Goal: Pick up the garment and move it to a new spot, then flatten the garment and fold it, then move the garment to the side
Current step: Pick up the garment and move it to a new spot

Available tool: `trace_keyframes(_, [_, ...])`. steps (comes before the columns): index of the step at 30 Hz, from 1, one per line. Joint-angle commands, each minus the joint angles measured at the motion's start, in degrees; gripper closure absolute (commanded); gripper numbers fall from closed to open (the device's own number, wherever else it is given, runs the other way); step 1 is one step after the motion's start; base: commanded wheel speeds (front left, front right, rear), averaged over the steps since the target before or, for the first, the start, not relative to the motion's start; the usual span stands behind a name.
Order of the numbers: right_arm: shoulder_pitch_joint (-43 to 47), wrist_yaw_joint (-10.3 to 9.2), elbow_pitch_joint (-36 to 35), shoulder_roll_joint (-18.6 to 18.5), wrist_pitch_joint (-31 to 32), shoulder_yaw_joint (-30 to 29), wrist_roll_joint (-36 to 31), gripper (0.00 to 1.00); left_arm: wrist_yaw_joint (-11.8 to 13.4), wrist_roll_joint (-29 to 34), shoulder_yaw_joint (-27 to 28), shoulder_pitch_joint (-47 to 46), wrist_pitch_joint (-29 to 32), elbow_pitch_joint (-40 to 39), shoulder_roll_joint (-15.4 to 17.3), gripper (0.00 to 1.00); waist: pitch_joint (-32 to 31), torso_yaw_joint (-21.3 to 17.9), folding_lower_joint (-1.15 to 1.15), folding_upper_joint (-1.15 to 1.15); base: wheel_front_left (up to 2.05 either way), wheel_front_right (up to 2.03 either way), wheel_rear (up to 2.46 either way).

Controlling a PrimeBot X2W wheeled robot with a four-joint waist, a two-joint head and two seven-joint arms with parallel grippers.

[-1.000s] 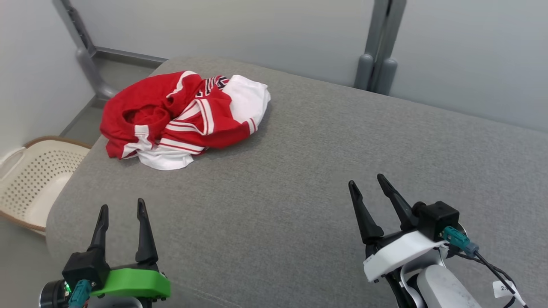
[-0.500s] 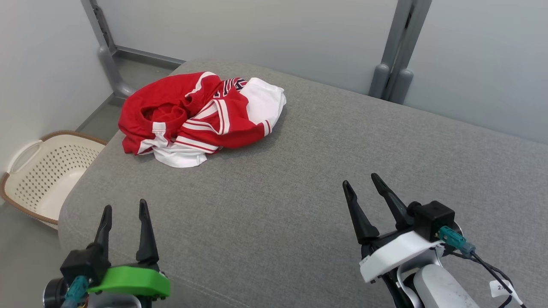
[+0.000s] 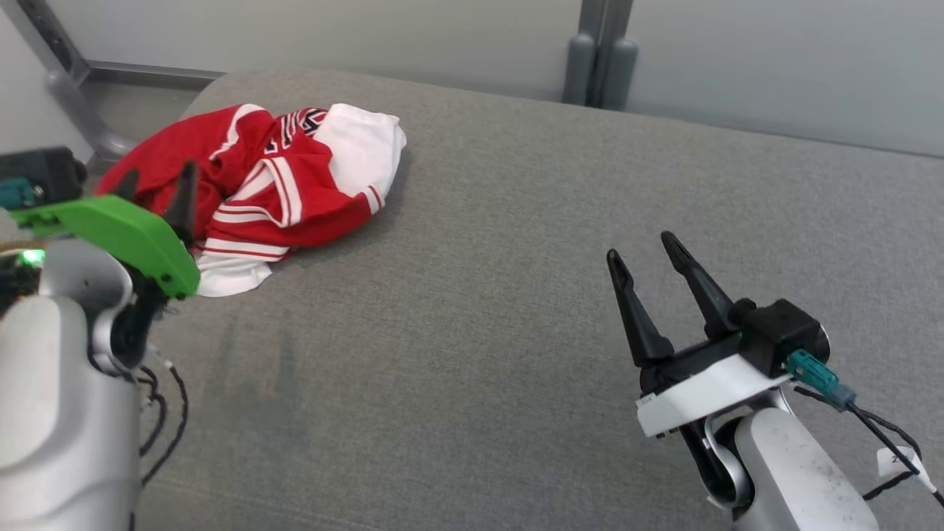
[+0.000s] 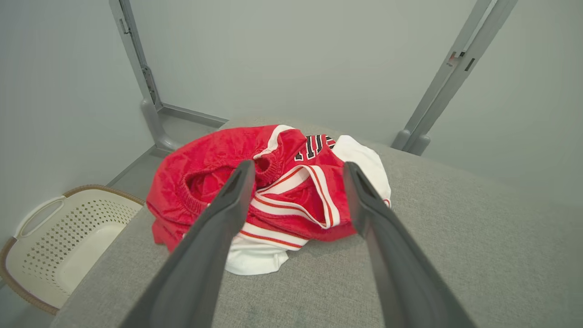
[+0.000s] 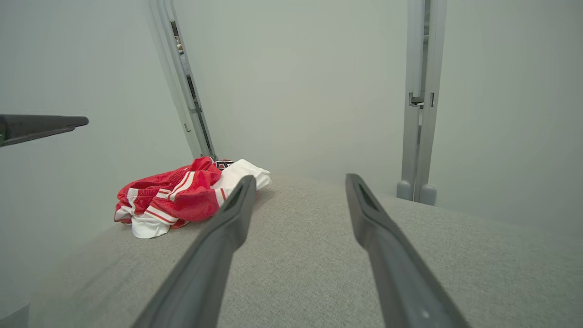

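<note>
Nearest, the white-mounted right pincer (image 3: pixel 640 249) stays raised over the grey fabric-covered surface (image 3: pixel 479 310), fingers spread and empty, well apart from the work. The left pincer (image 3: pixel 158 183), on its green mount, has lifted from the near edge and reached forward. It now hangs released, aimed at the crumpled red-and-white jersey garment (image 3: pixel 295 192) lying at the surface's far left corner. The pickup looks about to begin, probably with a descent onto a raised fold. Beyond the corner, a cream perforated plastic basket (image 4: pixel 68 237) sits on the floor.
</note>
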Motion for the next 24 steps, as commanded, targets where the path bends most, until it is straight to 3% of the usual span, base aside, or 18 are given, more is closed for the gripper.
trace_keyframes(1, [-1.3, 0.0, -0.8, -0.5, -0.2, -0.1, -0.4, 0.0, -0.5, -0.7, 0.0, -3.2, 2.3, 2.1, 1.3, 0.0, 6.1, -6.1, 0.0, 0.0, 0.0, 0.0, 0.0])
trace_keyframes(13, [-5.2, 0.0, -3.2, -0.9, -0.2, -0.4, 0.0, 0.0, -1.4, -8.0, -0.6, -13.6, 16.9, 20.6, 7.5, 0.0, 14.4, -15.8, 0.0, 0.0, 0.0, 0.0, 0.0])
trace_keyframes(24, [-6.1, 0.0, -3.3, -0.3, -0.2, -0.5, 0.5, 0.0, -1.5, -11.3, 0.0, -15.0, 15.4, 31.2, 9.9, 0.0, 16.1, -19.4, 0.0, 0.0, 0.0, 0.0, 0.0])
